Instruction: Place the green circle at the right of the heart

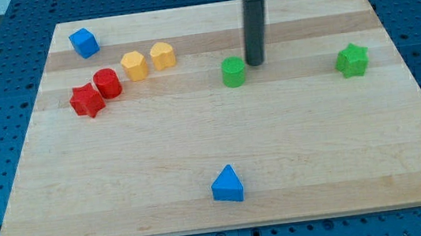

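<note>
The green circle (233, 72) stands on the wooden board (197, 143) a little above its middle. My tip (254, 63) is just to the circle's right and slightly toward the view's top, very close to it or touching it. Two yellow blocks lie to the circle's left: one that looks like the heart (162, 55) and, further left, one that looks like a pentagon (134, 65). The heart is well apart from the green circle.
A red circle (106, 83) and a red star (87, 100) sit left of the yellow blocks. A blue cube (83, 43) is at the top left. A green star (352, 60) is at the right. A blue triangle (228, 185) lies near the bottom edge.
</note>
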{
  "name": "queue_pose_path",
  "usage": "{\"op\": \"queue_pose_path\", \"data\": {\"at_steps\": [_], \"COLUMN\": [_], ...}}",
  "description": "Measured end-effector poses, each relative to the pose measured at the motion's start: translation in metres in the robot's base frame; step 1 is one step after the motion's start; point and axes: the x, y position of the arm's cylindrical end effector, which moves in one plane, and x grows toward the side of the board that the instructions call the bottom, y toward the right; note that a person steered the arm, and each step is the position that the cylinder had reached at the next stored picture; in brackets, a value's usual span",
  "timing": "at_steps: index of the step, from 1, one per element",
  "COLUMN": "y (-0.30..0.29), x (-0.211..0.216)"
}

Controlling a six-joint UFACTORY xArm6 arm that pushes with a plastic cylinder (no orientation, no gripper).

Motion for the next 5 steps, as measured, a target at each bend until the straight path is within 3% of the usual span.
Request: {"op": "queue_pose_path", "data": {"at_steps": [2,3,4,5], "y": [-0.016,-0.030,-0.059,-0.070], "x": [0.084,0.084,0.046,-0.021]}}
